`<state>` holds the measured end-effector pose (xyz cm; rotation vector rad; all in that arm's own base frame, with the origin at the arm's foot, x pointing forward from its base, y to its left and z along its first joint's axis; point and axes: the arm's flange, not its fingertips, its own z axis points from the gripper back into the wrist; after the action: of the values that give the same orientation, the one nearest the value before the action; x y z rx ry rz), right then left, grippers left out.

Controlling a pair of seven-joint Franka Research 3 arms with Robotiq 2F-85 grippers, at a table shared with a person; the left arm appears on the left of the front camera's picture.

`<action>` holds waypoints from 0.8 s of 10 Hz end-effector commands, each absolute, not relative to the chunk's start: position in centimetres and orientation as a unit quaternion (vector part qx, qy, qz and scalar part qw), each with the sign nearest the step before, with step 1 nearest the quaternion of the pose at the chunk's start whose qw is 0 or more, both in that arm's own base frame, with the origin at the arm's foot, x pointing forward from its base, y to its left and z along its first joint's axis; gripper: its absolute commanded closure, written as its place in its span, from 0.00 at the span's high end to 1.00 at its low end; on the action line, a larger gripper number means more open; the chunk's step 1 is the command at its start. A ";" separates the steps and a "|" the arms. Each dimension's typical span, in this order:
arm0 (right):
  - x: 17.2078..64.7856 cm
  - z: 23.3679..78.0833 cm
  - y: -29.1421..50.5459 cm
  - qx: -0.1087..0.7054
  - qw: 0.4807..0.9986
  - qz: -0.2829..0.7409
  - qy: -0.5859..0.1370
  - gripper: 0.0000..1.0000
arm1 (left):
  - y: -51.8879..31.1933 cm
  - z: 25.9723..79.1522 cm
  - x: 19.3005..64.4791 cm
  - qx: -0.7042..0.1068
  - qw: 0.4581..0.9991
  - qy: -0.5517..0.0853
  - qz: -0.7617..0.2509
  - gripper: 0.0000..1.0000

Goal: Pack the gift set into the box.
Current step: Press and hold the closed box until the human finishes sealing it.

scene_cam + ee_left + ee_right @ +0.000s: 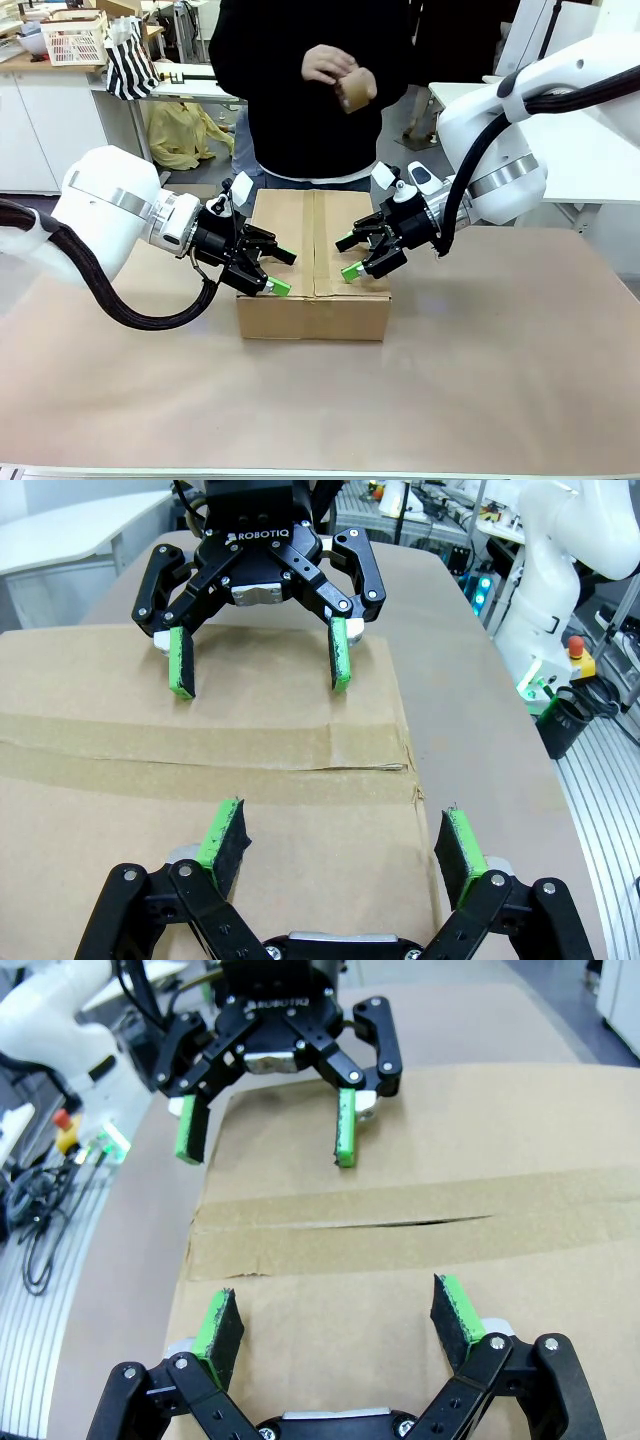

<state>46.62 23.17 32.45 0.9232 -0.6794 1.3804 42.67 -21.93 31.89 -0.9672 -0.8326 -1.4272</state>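
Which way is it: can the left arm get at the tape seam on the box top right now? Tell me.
Probably yes. The left gripper hangs open over the closed box, nothing lies between its fingers and the tape seam, and the right gripper stays across it.

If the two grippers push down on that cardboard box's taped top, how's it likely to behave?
The box looks like stiff corrugated card, so its walls likely hold. The tape strip shows a slit along the seam, so the flaps may sag there. It sits low and flat on the table, so tipping seems unlikely.
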 end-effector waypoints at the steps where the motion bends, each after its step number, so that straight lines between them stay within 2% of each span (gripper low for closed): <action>1: 46.5 32.2 23.0 0.402 0.625 0.601 -0.293 1.00 | -21.9 31.7 42.6 -0.415 0.576 -0.354 -0.609 1.00; 8: 46.5 32.2 23.0 0.402 0.625 0.601 -0.293 1.00 | -21.9 31.7 42.6 -0.415 0.576 -0.354 -0.609 1.00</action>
<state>46.62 23.17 32.45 0.9233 -0.6794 1.3804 42.67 -21.93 31.89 -0.9672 -0.8326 -1.4272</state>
